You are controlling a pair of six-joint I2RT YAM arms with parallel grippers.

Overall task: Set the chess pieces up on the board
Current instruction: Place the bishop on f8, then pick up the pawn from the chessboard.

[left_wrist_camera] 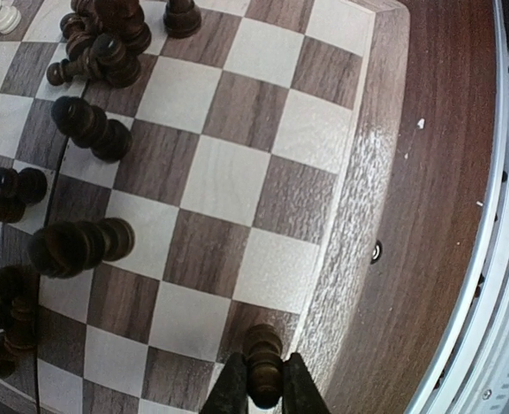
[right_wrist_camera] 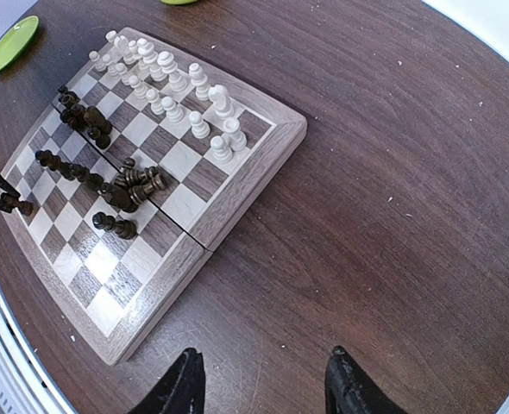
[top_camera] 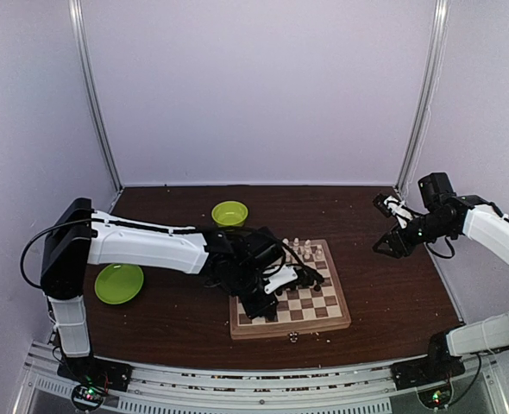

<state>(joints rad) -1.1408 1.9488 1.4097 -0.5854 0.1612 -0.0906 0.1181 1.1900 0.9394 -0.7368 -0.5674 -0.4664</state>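
Wooden chessboard (right_wrist_camera: pixel 108 259) is lying flat and open, showing light and dark brown squares inside a pale rim. Cream-white pieces (right_wrist_camera: pixel 223 99) are standing upright, bunching in roughly two rows along the board's far side. Dark brown pieces (right_wrist_camera: pixel 134 181) are sitting scattered across the middle squares, several of them lying on their sides in small heaps. One dark piece (left_wrist_camera: pixel 263 349) is being pinched between the closed fingers of the left gripper (left_wrist_camera: pixel 264 379), sitting over a dark square beside the rim; contact with the board is not discernible.
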